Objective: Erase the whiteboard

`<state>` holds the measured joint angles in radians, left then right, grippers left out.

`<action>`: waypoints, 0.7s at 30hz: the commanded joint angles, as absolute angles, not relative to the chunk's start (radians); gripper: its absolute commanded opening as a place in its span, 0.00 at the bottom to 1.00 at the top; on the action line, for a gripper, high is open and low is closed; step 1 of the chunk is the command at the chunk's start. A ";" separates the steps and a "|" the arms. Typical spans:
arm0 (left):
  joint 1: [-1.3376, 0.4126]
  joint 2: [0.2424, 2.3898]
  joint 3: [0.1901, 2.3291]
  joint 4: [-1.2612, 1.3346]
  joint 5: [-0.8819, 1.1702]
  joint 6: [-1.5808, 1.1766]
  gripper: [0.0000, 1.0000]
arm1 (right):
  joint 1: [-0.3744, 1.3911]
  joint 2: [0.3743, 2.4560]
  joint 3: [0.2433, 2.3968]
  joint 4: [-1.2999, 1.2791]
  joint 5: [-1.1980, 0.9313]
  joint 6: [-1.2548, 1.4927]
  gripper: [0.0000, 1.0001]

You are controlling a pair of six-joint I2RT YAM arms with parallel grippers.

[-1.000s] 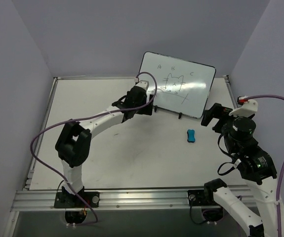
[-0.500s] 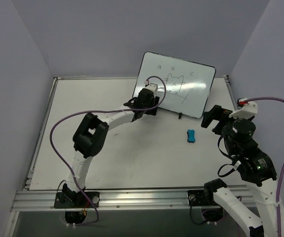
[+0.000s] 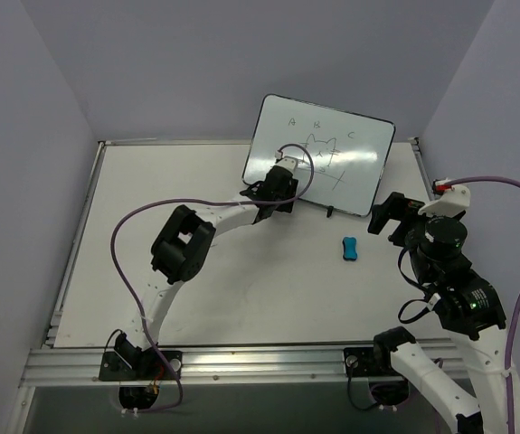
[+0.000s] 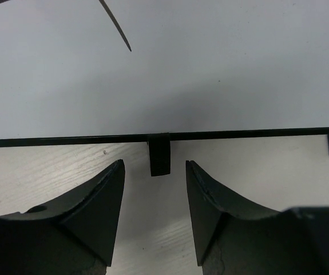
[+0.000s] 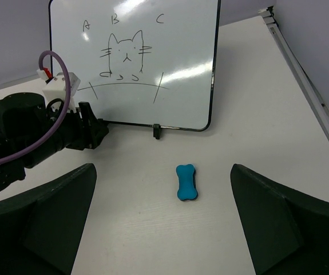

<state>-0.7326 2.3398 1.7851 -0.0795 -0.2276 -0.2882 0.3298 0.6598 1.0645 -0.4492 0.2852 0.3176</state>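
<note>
The whiteboard (image 3: 350, 163) stands at the rear of the table (image 3: 269, 289), right of centre. The left gripper (image 4: 155, 172) sits before its lower edge, in line with one foot (image 4: 159, 158). The eraser block (image 3: 350, 249) lies before the board, left of the right gripper (image 3: 384, 214).

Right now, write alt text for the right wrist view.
A whiteboard bearing a cat sketch and A, B, C stands on a table; a blue eraser lies before it, the left gripper at its bottom edge.

Left arm (image 3: 228, 215) and right arm (image 3: 463, 303) were white-shelled with black joints. Each trailed a purple cable (image 5: 54, 53). Fingers (image 4: 90, 212) were matte black.
</note>
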 commanded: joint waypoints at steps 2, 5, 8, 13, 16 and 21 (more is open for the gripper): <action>-0.732 2.332 1.802 -0.044 -0.259 -0.302 0.56 | 0.334 0.653 1.078 -0.436 0.299 0.301 1.00; -0.732 2.353 1.828 -0.049 -0.256 -0.291 0.56 | 0.336 0.653 1.071 -0.428 0.295 0.302 1.00; -0.730 2.378 1.870 -0.072 -0.236 -0.296 0.56 | 0.336 0.655 1.069 -0.428 0.293 0.302 1.00; -0.730 2.387 1.888 -0.081 -0.238 -0.305 0.50 | 0.334 0.655 1.080 -0.434 0.291 0.298 1.00; -0.730 2.398 1.919 -0.113 -0.242 -0.308 0.42 | 0.334 0.655 1.085 -0.436 0.293 0.293 1.00; -0.730 2.407 1.917 -0.118 -0.239 -0.311 0.35 | 0.334 0.653 1.081 -0.437 0.293 0.295 1.00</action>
<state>-0.7322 2.3898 1.8683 -0.1104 -0.2386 -0.3054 0.3298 0.6579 1.0645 -0.4492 0.2852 0.3096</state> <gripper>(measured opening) 0.361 0.996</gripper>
